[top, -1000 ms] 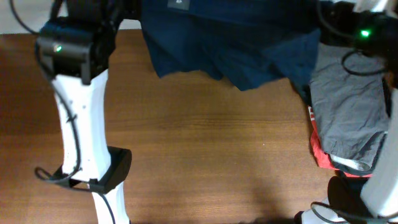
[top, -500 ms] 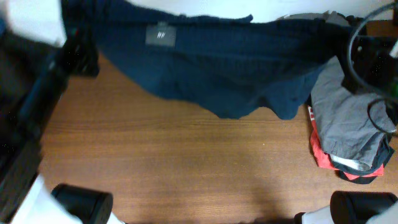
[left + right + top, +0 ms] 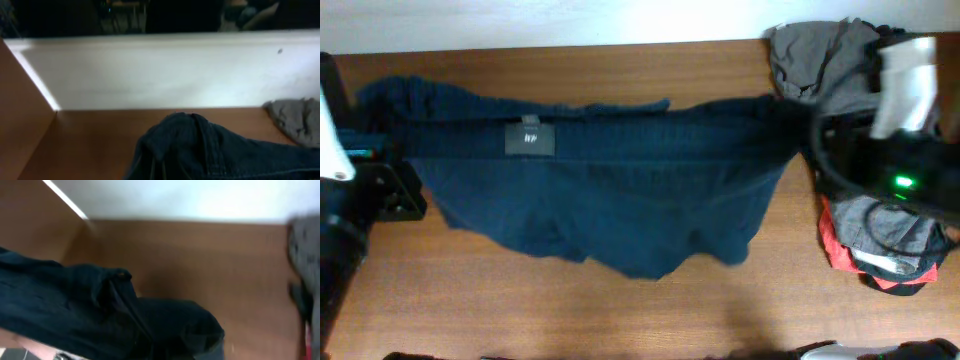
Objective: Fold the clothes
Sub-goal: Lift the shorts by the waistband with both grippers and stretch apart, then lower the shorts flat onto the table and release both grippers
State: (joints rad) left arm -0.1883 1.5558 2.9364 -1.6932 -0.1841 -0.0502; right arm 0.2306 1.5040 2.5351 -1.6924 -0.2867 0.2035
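Note:
The dark navy shorts [image 3: 620, 200] are stretched wide above the wooden table [image 3: 570, 320], waistband toward the back, with the grey pocket patch [image 3: 529, 139] facing up. My left gripper [image 3: 375, 150] is at the waistband's left end, and my right gripper [image 3: 800, 115] is at its right end. Both look shut on the fabric. The bunched navy cloth fills the bottom of the left wrist view [image 3: 210, 150] and of the right wrist view [image 3: 75, 310], hiding the fingers in both.
A grey garment [image 3: 820, 55] lies at the back right, with more grey cloth [image 3: 880, 225] over a red-and-black item [image 3: 840, 250] at the right edge. The grey garment also shows in the left wrist view [image 3: 295, 117]. A white wall runs behind the table.
Both arms have brought the shorts forward from the back edge and are holding them above the table. They are now spread out wide, with the patch near the left.

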